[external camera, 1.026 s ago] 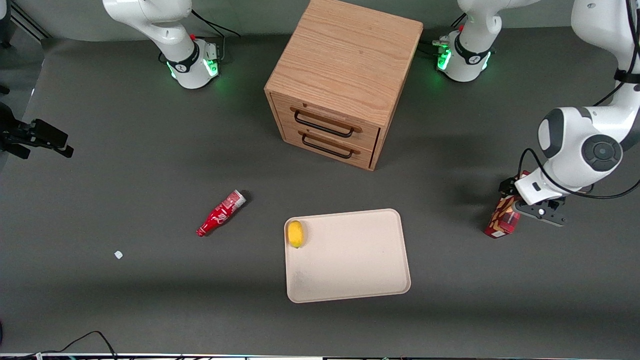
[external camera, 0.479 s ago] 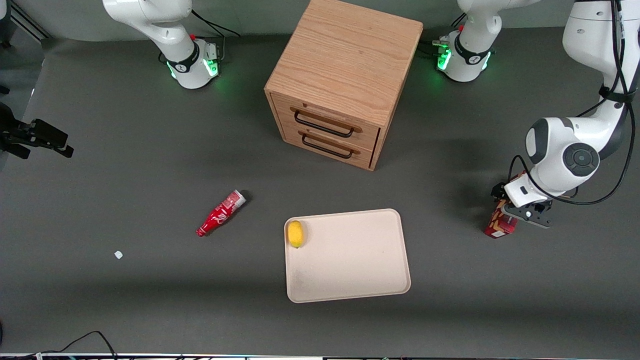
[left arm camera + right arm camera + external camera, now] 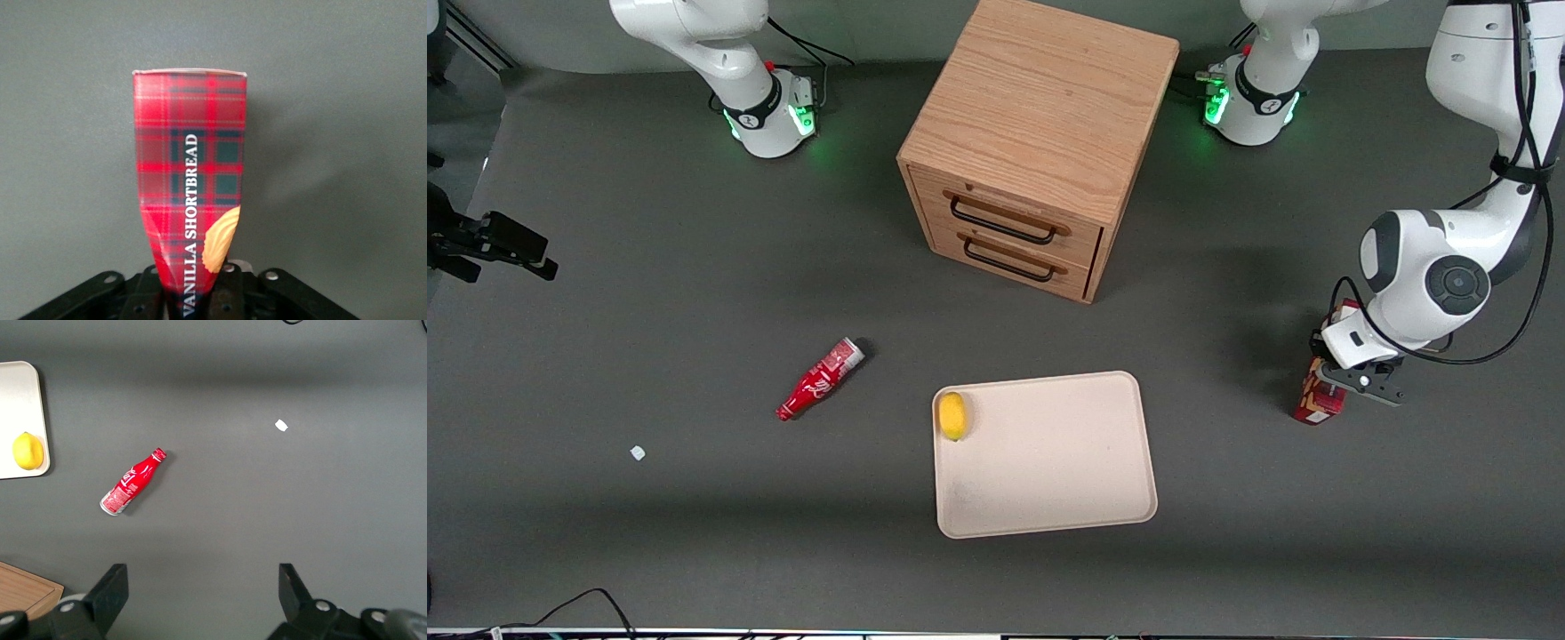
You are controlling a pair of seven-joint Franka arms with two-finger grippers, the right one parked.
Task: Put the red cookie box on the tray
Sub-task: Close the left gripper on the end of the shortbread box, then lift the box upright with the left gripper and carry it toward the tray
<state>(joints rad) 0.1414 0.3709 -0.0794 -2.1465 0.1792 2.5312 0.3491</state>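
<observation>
Left wrist view: gripper jaws clenched on red cookie box, creasing its sides.

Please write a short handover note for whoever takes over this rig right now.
Left hand: shut on the red cookie box, at the working arm's end of the table; the wrist view shows the box pinched and creased at the grip.
Tray: on the table, nearer the front camera than the wooden drawer cabinet; a lemon lies in one corner, the rest is bare.
Red soda bottle lies on the table toward the parked arm's end.
Done: box grasped.
Left: carry the box over to the tray, set it down, release.
</observation>
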